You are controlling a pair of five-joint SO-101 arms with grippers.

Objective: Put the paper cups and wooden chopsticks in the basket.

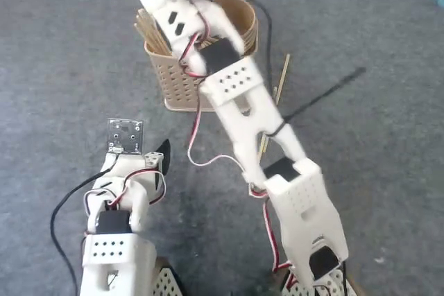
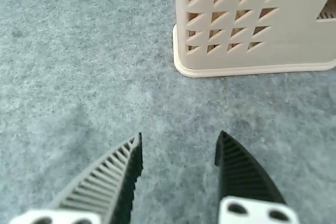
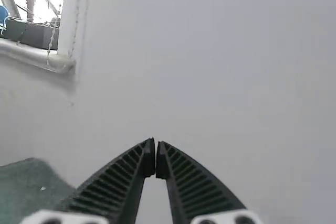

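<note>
Although most wooden chopsticks (image 1: 152, 29) already stand bundled in the basket (image 1: 173, 81), leaning toward eleven o'clock on its nine o'clock side, two loose chopsticks lie on the grey carpet (image 1: 55, 67) just beside the basket at its three o'clock. Their long axes run nearly twelve to six, far ends tipped toward one o'clock, near ends hidden under the right arm. Paper cups (image 1: 243, 22) sit nested in the basket's three o'clock side. The right gripper (image 3: 156, 142), raised above the basket, faces a white wall with jaws pressed together on nothing. The left gripper (image 2: 179, 137) hangs over the carpet at the basket's seven o'clock, jaws spread wide and empty, pointing at the basket's corner.
</note>
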